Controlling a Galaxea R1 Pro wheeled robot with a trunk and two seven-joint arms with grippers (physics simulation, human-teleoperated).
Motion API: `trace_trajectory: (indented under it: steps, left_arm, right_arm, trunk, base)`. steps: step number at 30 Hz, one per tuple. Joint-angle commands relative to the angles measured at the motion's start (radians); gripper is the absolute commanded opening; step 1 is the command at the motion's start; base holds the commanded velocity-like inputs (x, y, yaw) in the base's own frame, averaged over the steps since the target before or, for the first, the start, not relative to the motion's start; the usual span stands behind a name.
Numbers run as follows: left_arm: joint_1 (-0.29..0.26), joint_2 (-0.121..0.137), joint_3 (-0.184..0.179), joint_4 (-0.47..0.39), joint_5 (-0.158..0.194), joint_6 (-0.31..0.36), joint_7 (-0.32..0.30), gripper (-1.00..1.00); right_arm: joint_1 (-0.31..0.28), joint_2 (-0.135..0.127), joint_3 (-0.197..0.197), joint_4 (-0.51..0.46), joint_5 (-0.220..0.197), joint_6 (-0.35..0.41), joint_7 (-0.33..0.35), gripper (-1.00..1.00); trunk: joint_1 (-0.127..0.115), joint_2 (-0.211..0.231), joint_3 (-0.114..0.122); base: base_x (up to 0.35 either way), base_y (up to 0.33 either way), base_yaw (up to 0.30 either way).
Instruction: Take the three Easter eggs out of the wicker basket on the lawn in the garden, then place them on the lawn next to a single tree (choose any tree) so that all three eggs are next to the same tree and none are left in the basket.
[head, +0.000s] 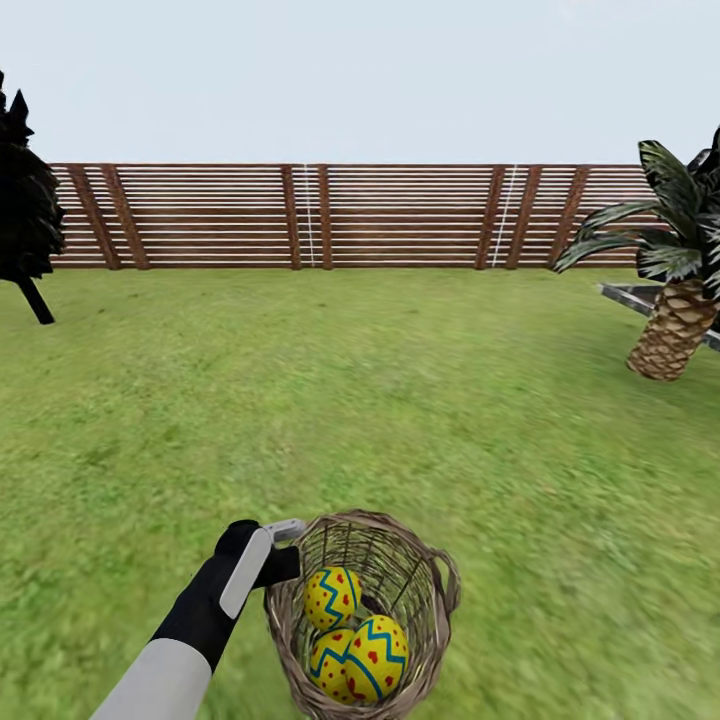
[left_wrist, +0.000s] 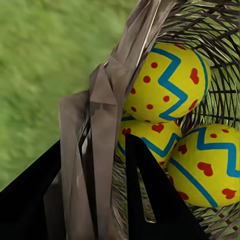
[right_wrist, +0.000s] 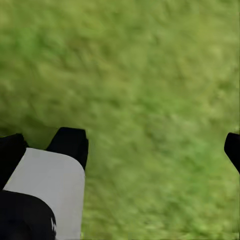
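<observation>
Three Easter eggs (head: 355, 640) inside one wicker basket (head: 425, 590), left claw (left_wrist: 95, 200) pinching its rim.

3 Easter eggs (head: 350, 640) in wicker basket (head: 425, 585)

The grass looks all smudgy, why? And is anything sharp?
Head view: the lawn smears near the basket, the fence stays crisp. Left wrist view: the eggs are sharp, the grass behind is blurred. Right wrist view: the grass is one soft green blur with no clear shadows.
</observation>
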Motion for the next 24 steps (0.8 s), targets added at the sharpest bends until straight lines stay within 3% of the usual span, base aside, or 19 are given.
trace_trajectory:
  steps: [1, 4, 8, 15, 19, 24]
  left_arm:
    - [-0.001, 0.000, -0.001, 0.000, 0.020, -0.001, 0.010, -1.00]
    - [-0.001, 0.000, -0.001, 0.000, 0.020, -0.001, 0.010, -1.00]
    - [-0.001, 0.000, -0.001, 0.000, 0.020, -0.001, 0.010, -1.00]
    - [-0.001, 0.000, -0.001, 0.000, 0.020, -0.001, 0.010, -1.00]
    - [-0.001, 0.000, -0.001, 0.000, 0.020, 0.000, 0.010, -1.00]
    - [-0.001, 0.000, 0.000, 0.000, 0.020, 0.000, 0.010, -1.00]
  right_arm:
    - [0.026, 0.005, -0.011, 0.001, 0.006, 0.000, -0.004, 1.00]
    - [0.102, 0.020, -0.011, 0.004, 0.011, 0.001, -0.015, 1.00]
    - [0.149, 0.043, -0.011, 0.008, 0.029, 0.001, -0.020, 1.00]
    - [0.156, 0.049, -0.011, 0.007, 0.041, 0.001, -0.018, 1.00]
    - [0.156, 0.062, -0.005, 0.005, 0.148, 0.003, -0.018, 1.00]
    - [0.156, 0.064, -0.004, 0.006, 0.155, -0.001, -0.018, 1.00]
  trunk:
    - [-0.004, 0.007, 0.003]
    - [-0.016, 0.028, 0.012]
    - [-0.031, 0.056, 0.024]
    - [-0.058, 0.105, 0.046]
    - [-0.073, 0.133, 0.059]
    - [-0.092, 0.168, 0.071]
  base:
    - [0.000, 0.000, 0.294]
    - [0.000, 0.000, 0.294]
    - [0.000, 0.000, 0.289]
    - [0.000, 0.000, 0.028]
    - [0.000, 0.000, 0.000]
    - [0.000, 0.000, 0.210]
